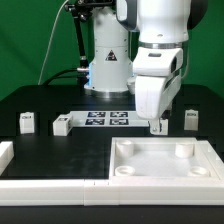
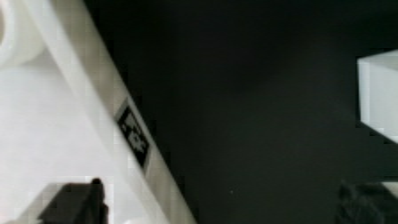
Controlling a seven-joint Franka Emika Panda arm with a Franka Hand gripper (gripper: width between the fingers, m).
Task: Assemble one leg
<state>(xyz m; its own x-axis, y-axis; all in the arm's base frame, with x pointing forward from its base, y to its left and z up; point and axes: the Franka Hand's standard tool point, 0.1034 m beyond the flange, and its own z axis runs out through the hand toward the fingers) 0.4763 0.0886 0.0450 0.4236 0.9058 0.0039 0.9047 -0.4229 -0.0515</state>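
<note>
The black fingers (image 2: 71, 205) stand wide apart with nothing between them, low over the black worktop (image 1: 60, 150). The small white plastic cuboid leg (image 1: 190, 118) stands nearby, on the exterior view's right.

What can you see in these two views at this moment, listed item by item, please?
legs: four, white with black tags; two at the exterior view's left, two at its right
tabletop: one, white, front right, round corner sockets
border rails: white, front left; count unclear
marker board: one, white with black tags, mid-table
table: one, black
arm: one, white, above the tabletop's far edge
gripper: one, open, low, holding nothing
</note>
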